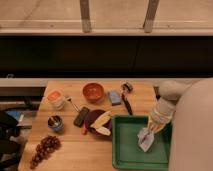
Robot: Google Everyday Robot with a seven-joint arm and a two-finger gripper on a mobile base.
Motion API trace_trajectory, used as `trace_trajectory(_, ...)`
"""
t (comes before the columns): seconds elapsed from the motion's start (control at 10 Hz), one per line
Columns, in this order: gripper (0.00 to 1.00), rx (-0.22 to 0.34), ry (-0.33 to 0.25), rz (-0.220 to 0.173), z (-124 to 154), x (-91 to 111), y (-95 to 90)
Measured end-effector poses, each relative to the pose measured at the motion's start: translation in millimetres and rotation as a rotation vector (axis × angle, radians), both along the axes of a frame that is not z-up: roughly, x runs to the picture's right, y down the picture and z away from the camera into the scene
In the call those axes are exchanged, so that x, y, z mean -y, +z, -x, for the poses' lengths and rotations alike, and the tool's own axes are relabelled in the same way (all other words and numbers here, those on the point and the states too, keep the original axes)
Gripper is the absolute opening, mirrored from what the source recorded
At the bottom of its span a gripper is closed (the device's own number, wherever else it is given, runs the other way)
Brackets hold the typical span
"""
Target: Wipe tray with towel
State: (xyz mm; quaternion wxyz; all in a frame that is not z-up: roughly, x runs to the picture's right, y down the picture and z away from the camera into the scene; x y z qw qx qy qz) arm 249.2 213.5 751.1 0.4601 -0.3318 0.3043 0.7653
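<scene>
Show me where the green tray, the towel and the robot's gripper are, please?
green tray point(125, 145), camera view: bare floor on its left side.
towel point(145, 140), camera view: middle of the pale cloth.
gripper point(151, 128), camera view: arm's tip, over the tray's right part, at the towel's top.
</scene>
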Motion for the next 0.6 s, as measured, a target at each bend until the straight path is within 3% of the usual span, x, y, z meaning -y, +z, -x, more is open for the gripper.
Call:
trace_trajectory(0.3,0.0,0.019,-0.031,-0.04,41,24,10.2)
trace_trajectory(0.6,0.0,0.028,-0.061,-0.048,67,24,6.7)
